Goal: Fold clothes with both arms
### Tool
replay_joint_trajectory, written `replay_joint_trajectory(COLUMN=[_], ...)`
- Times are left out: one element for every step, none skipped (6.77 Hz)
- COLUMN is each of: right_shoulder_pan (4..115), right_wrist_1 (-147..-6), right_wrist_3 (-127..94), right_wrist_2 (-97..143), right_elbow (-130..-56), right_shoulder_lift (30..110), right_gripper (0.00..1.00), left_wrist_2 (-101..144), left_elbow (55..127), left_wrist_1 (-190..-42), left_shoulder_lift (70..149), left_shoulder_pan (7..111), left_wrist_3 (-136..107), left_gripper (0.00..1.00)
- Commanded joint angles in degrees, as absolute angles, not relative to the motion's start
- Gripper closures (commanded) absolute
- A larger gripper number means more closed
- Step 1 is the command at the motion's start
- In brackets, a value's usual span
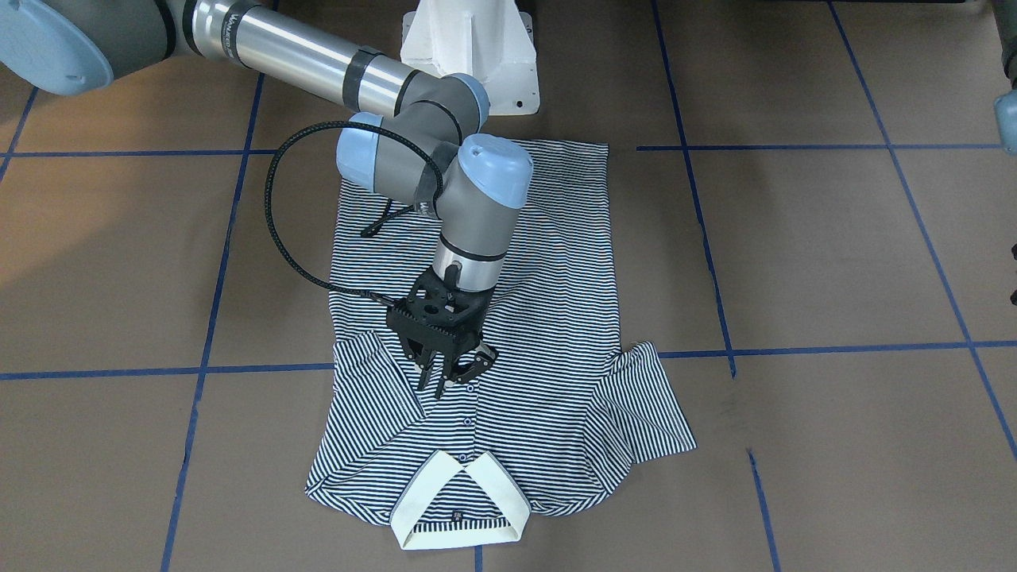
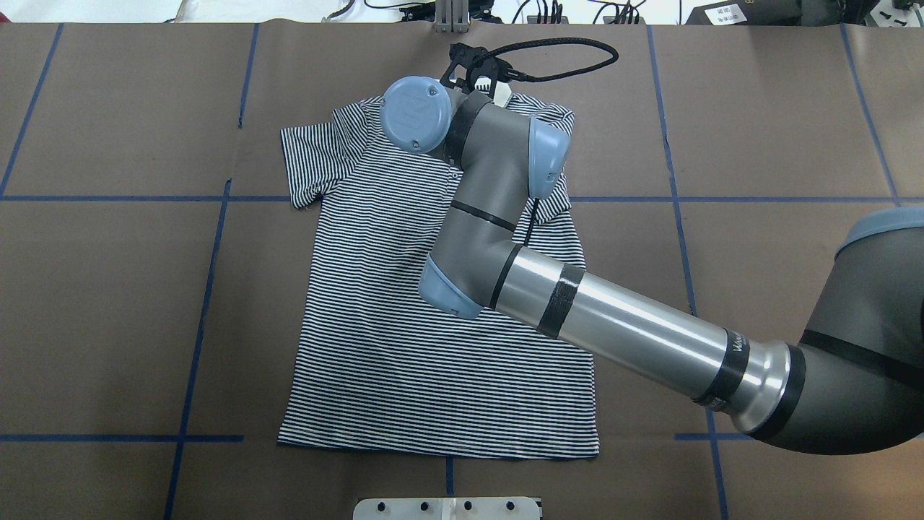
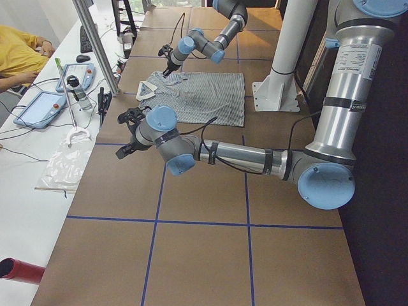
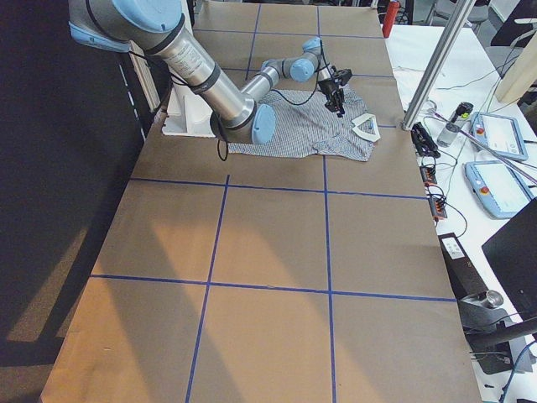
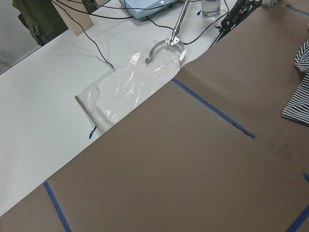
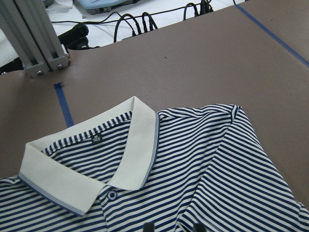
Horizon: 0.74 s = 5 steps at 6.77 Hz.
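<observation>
The striped polo shirt [image 1: 548,318] lies flat, front up, collar [image 1: 461,508] toward the operators' side; it also shows in the overhead view [image 2: 404,325]. The sleeve on my right side is folded in over the body [image 1: 373,397]; the other sleeve [image 1: 643,405] lies spread out. My right gripper [image 1: 453,377] hangs just over the button placket below the collar, open and empty; its fingertips [image 6: 147,226] show apart above the fabric [image 6: 217,164]. My left gripper [image 3: 127,132] is off the shirt, over bare paper near the table's far edge; it is open.
The white pedestal base [image 1: 477,48] stands behind the shirt's hem. An aluminium post [image 6: 34,38] rises just beyond the collar. A white side table with a plastic bag [image 5: 130,87], tablets and cables borders the paper. A person in yellow [image 3: 19,54] sits there.
</observation>
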<state>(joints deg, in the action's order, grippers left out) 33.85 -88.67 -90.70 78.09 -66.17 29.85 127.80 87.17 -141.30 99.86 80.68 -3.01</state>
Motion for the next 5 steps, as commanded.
replay_joint_trajectory(right_shoulder_pan=[36.54, 40.39, 44.87, 50.05, 53.93], right_wrist_1=[-89.29, -89.38, -88.95, -88.68, -87.72], right_wrist_3=[-80.39, -71.63, -63.1, -55.27, -48.5], right_wrist_2=[83.8, 91.24, 97.67, 106.0, 110.96], right_elbow=[-70.54, -80.32, -91.9, -98.37, -101.48], right_shoulder_lift=[31.27, 38.68, 47.72, 54.25, 59.36], right_gripper=[0.0, 0.0, 0.0, 0.0, 0.0], left_wrist_2=[127.62, 127.44, 125.09, 119.41, 115.09], left_elbow=[87.01, 86.92, 86.23, 86.22, 83.09], left_wrist_1=[-143.42, -143.35, -143.09, -142.74, -142.39], left_shoulder_lift=[100.28, 100.63, 102.37, 104.39, 109.29], left_shoulder_pan=[78.86, 74.14, 68.52, 65.16, 60.08], left_wrist_3=[-3.34, -7.6, -17.91, -29.59, -42.76], left_gripper=[0.0, 0.0, 0.0, 0.0, 0.11])
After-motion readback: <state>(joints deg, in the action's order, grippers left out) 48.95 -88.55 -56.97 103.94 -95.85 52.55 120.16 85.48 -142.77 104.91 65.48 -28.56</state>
